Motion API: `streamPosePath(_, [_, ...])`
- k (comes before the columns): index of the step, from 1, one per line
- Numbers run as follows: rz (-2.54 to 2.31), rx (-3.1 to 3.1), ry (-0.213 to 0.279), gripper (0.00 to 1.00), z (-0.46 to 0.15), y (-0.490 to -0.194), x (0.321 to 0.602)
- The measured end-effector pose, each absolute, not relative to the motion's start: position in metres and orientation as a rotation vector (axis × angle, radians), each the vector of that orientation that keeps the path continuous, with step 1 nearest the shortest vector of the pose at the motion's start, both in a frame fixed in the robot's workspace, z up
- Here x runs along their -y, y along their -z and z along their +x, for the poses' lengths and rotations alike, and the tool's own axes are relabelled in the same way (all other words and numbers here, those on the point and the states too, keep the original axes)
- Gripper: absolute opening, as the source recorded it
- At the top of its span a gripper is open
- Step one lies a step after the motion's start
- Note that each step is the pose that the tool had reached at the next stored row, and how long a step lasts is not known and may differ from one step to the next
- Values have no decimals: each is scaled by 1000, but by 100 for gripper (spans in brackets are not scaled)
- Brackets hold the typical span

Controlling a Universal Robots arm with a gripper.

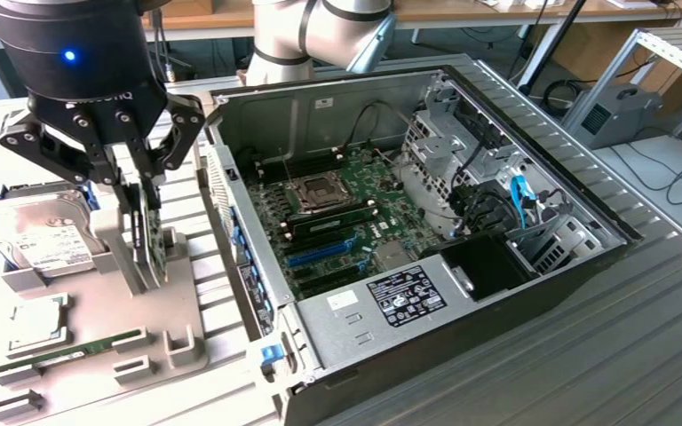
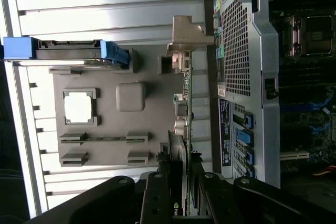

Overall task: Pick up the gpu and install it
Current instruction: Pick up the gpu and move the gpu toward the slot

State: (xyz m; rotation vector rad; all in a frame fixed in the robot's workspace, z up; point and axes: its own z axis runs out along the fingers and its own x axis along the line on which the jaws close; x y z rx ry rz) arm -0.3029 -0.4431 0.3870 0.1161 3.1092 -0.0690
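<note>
Claw pointing straight down from my upright wrist, I had its fingers pinched on the top edge of the gpu, one finger on each face. The card stood on edge in a slot of the gray holder, just beside the computer case, on the exterior view's left of it. In the wrist view my claw straddled the gpu edge-on. The holder also carried a silver hard drive, a square processor chip and a green memory stick standing on its long edge. The case lay open on the table, its motherboard and labelled power supply exposed.
</note>
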Motion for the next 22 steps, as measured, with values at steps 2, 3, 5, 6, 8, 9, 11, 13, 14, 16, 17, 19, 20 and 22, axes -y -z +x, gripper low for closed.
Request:
streamPosePath(2, [116,-3109,69,26,-303,-388,443])
streamPosePath(3, [116,-3109,69,26,-303,-388,443])
streamPosePath(5, [116,-3109,69,26,-303,-388,443])
streamPosePath(6, [116,-3109,69,26,-303,-389,443])
streamPosePath(8, [116,-3109,69,26,-303,-389,443])
streamPosePath(9, [116,-3109,69,26,-303,-389,443])
streamPosePath(11, [116,-3109,69,26,-303,-390,443])
streamPosePath(13, [116,-3109,69,26,-303,-390,443])
streamPosePath(14, [116,-3109,69,26,-303,-390,443])
streamPosePath(16, [116,-3109,69,26,-303,-391,443])
streamPosePath(17, [116,-3109,69,26,-303,-391,443])
streamPosePath(19, [116,-3109,69,26,-303,-393,443])
streamPosePath(20, [116,-3109,70,26,-303,-395,443])
streamPosePath(22, [116,-3109,70,26,-303,-395,443])
